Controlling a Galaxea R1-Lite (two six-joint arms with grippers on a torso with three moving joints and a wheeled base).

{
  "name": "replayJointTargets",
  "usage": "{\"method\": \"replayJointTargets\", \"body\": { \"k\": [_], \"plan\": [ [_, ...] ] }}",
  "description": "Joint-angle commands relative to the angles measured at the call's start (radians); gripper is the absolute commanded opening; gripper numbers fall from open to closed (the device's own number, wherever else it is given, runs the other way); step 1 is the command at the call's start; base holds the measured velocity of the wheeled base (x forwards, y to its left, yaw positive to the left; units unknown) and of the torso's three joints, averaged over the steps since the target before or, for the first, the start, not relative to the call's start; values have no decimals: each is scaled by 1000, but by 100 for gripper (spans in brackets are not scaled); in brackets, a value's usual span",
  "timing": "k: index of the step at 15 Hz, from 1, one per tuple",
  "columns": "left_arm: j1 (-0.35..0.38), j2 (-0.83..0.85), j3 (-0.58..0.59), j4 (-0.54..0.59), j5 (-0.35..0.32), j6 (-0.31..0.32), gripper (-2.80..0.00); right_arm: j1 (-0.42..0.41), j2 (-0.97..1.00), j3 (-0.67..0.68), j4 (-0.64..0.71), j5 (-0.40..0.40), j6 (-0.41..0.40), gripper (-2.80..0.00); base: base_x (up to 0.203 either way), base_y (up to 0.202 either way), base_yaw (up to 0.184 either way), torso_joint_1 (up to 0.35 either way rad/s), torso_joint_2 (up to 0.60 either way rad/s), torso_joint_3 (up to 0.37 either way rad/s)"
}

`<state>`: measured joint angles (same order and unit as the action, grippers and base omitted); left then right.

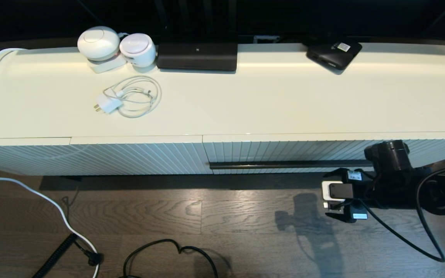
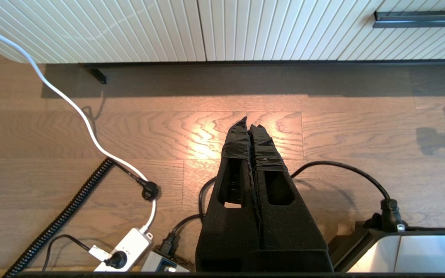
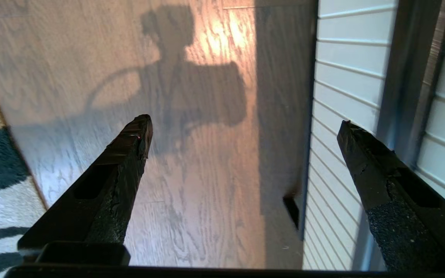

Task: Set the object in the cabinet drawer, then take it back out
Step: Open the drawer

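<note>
The cabinet drawer is pushed in, its ribbed cream front flush with the panel beside it, and its dark bar handle runs along the lower edge. My right gripper hangs open and empty over the floor in front of the handle's right end. In the right wrist view one fingertip lies close to the drawer front and the handle. My left gripper is shut and empty, low above the wooden floor, facing the cabinet. The object is out of view.
On the cabinet top stand two white round devices, a coiled white charger cable, a wide black device and a flat black box. Cables and a power strip lie on the floor. A cabinet leg stands below the drawer.
</note>
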<state>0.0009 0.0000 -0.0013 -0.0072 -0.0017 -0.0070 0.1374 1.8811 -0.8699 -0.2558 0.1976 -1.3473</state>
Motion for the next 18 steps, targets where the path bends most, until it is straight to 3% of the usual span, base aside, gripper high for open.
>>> {"method": "replayJointTargets", "body": {
  "k": [1, 7, 18],
  "plan": [
    [1, 0, 0, 0, 0, -1, -280, 1, -48, 7, 0, 6, -23, 0, 0, 0, 0, 0, 0, 0],
    [0, 0, 0, 0, 0, -1, -280, -3, -55, -41, 7, 3, -126, 0, 0, 0, 0, 0, 0, 0],
    [0, 0, 0, 0, 0, -1, -280, -15, 55, -113, 9, -13, -130, 0, 0, 0, 0, 0, 0, 0]
  ]
}}
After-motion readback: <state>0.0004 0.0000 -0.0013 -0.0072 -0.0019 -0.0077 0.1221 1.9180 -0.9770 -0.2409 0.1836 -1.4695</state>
